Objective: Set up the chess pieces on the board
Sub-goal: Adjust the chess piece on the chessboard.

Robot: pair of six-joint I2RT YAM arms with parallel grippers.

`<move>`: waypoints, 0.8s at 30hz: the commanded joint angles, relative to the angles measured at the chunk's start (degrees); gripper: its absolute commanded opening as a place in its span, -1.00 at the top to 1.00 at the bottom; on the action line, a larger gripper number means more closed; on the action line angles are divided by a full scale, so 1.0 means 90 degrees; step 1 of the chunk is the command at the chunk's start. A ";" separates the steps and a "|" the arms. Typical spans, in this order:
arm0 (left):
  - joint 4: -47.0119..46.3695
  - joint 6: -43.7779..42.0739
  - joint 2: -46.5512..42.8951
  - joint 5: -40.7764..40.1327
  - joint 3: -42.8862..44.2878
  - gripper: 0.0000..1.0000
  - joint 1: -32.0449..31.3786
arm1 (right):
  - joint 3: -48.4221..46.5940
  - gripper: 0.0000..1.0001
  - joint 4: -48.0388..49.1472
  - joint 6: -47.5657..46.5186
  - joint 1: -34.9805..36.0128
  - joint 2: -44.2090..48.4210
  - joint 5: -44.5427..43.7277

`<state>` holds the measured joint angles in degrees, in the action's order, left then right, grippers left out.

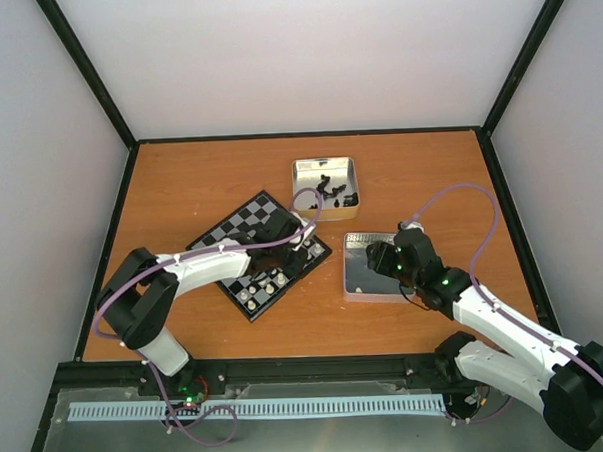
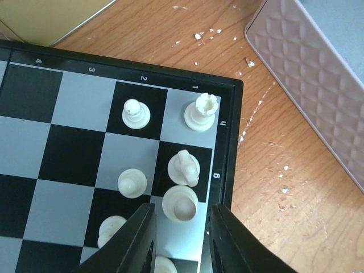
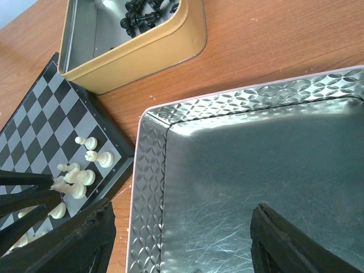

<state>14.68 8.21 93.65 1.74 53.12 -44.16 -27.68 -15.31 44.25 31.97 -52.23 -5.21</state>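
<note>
Your left gripper (image 2: 181, 233) sat low over the board (image 1: 236, 225), at the corner nearest the silver tin (image 3: 151, 187). Its fingers (image 2: 139, 244) stood a little apart either side of one white piece (image 2: 180, 205), with a sliver of gap on both sides, so released rather than gripping. The other white pieces (image 2: 136, 112) stood packed into that same corner, with the knight (image 2: 183, 166) just beyond the fingertips and a pawn (image 2: 132, 183) just beside the left finger.

That crowding was the worry. Any sideways drift or twist as you lifted out could've clipped a neighbour and toppled a few of them.

Further right, the black pieces (image 1: 332, 193) lay in the gold tin (image 1: 324, 163).

Your right gripper (image 3: 183, 219) hung over the silver tin, jaws wide and holding nothing. If it had headed for the board while the left arm was parked on that corner, I reckon the two could've bumped.
</note>
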 commanded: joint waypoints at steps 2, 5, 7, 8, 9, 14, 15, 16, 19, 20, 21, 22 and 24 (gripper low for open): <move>0.0319 0.0021 -0.0481 0.0031 0.0269 0.48 -0.0068 | -0.0092 -0.31 -0.0204 -0.0041 -0.0017 0.0153 -0.0201; 0.0370 0.0032 -0.0565 0.0065 0.0369 0.48 -0.0064 | -0.0109 -0.31 -0.0222 -0.0070 -0.0027 0.0138 -0.0230; 0.0405 0.0049 -0.0570 0.0077 0.0435 0.48 -0.0067 | -0.0125 -0.31 -0.0236 -0.0058 -0.0031 0.0104 -0.0236; 0.0429 0.0066 -0.0570 0.0076 0.0451 0.48 -0.0058 | -0.0140 -0.31 -0.0267 -0.0054 -0.0027 0.0067 -0.0237; 0.0450 0.0090 -0.0576 0.0069 0.0468 0.48 -0.0067 | -0.0189 -0.31 -0.0338 -0.0045 -0.0034 0.0014 -0.0255; 0.0488 0.0144 -0.0631 0.0121 0.0457 0.41 -0.0065 | -0.0777 -0.30 -0.1231 -0.0167 -0.0179 -0.0550 -0.0377; 0.0488 0.0122 -0.0606 0.0150 0.0460 0.42 -0.0064 | -0.0900 -0.29 -0.1364 -0.0236 -0.0225 -0.0715 -0.0357; 0.0492 0.0107 -0.0578 0.0178 0.0464 0.43 -0.0064 | -0.1021 -0.28 -0.1441 -0.0304 -0.0255 -0.0810 -0.0315; 0.0506 0.0042 -0.0396 0.0222 0.0505 0.50 -0.0064 | -0.1252 -0.27 -0.1512 -0.0452 -0.0278 -0.0982 -0.0231; 0.0528 0.0035 -0.0336 0.0213 0.0523 0.54 -0.0066 | -0.1265 -0.27 -0.1481 -0.0467 -0.0278 -0.1002 -0.0200; 0.0564 0.0015 -0.0258 0.0219 0.0561 0.56 -0.0065 | -0.1264 -0.27 -0.1446 -0.0472 -0.0280 -0.1017 -0.0164; 0.0582 0.0002 -0.0190 0.0237 0.0584 0.58 -0.0066 | -0.1245 -0.27 -0.1407 -0.0466 -0.0280 -0.1022 -0.0142; 0.0617 -0.0018 -0.0090 0.0267 0.0625 0.58 -0.0062 | -0.1202 -0.26 -0.1342 -0.0427 -0.0280 -0.1041 -0.0090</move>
<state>18.92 8.60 90.80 3.20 56.21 -44.16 -37.89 -26.63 41.17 29.91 -61.25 -6.44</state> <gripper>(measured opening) 0.213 0.634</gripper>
